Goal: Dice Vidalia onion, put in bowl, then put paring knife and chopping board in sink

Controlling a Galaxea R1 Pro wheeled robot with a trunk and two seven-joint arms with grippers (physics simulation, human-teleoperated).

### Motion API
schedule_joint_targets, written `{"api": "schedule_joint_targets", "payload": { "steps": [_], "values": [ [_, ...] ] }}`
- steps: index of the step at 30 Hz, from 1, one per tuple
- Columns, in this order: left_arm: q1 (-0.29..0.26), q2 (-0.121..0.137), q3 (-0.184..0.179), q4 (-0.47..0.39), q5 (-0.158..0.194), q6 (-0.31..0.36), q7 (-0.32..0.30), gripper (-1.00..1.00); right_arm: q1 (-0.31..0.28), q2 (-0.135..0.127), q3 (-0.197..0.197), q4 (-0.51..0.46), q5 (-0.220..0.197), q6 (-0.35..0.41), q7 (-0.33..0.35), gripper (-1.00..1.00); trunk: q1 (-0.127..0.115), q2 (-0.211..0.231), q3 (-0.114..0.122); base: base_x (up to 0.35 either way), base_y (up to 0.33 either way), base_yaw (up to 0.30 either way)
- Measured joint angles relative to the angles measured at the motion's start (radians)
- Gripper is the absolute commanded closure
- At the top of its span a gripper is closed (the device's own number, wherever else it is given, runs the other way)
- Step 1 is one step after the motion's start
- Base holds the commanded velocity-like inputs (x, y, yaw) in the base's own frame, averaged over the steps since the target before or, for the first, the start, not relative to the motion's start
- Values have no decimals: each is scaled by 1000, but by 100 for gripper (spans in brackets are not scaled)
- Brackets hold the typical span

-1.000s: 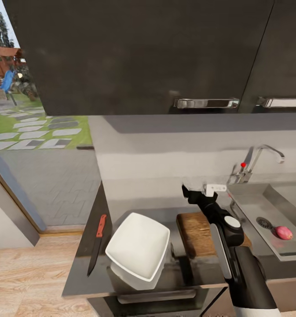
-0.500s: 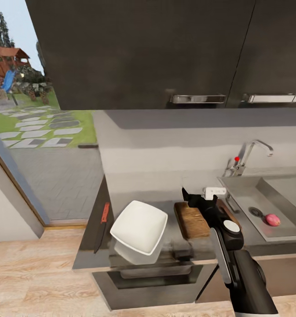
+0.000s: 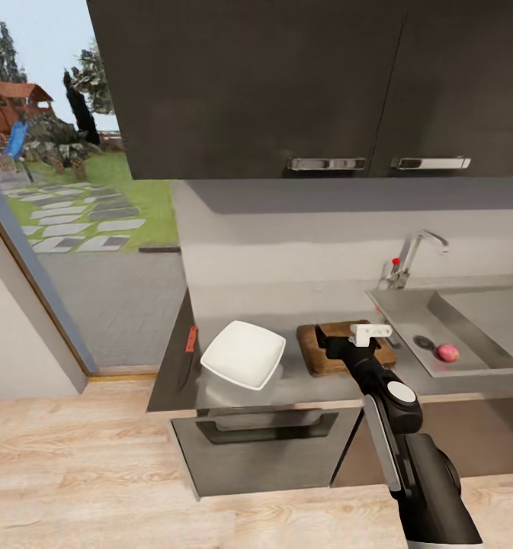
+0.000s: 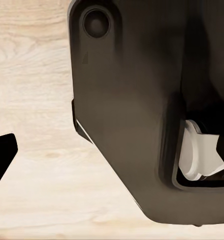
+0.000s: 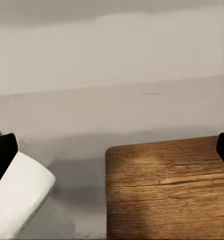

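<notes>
The pinkish Vidalia onion (image 3: 447, 352) lies in the grey sink (image 3: 481, 335) beside the drain, under the chrome tap (image 3: 410, 256). On the countertop (image 3: 286, 383) the brown chopping board (image 3: 318, 355) lies left of the sink, with the white bowl (image 3: 243, 354) further left. The red-handled paring knife (image 3: 189, 348) lies at the counter's left end. My right gripper (image 3: 334, 335) hovers in front of the board, open and holding nothing. In the right wrist view the right gripper (image 5: 112, 152) faces the board (image 5: 167, 190) and the bowl (image 5: 19, 200). My left gripper (image 4: 112, 155) hangs beside the robot's dark body over the floor, one fingertip (image 4: 3, 152) showing.
Dark upper cabinets (image 3: 286, 84) with chrome handles hang over the counter. An oven front (image 3: 264, 450) sits under the bowl. A glass door (image 3: 73, 252) to the garden is at the left. Pale wood floor (image 3: 81, 473) lies in front of the counter.
The whole view has pulled back from the counter and shifted, so the camera has moved. The things on the counter lie as before. My right arm keeps its pose.
</notes>
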Motion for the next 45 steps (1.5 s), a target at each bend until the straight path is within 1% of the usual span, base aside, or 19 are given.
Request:
{"api": "schedule_joint_targets", "payload": {
  "steps": [34,38,45],
  "values": [
    [0,0,0,0,0,0,0,-100,0,0,0,0,0,-3,-1,-100,0,0,0,-340,0,0],
    [0,-1,0,0,0,0,1,-100,0,0,0,0,0,-3,-1,-100,0,0,0,-182,-157,0],
    [0,0,0,0,0,0,3,-100,0,0,0,0,0,-5,1,-100,-1,0,0,-19,-273,0]
  ]
}}
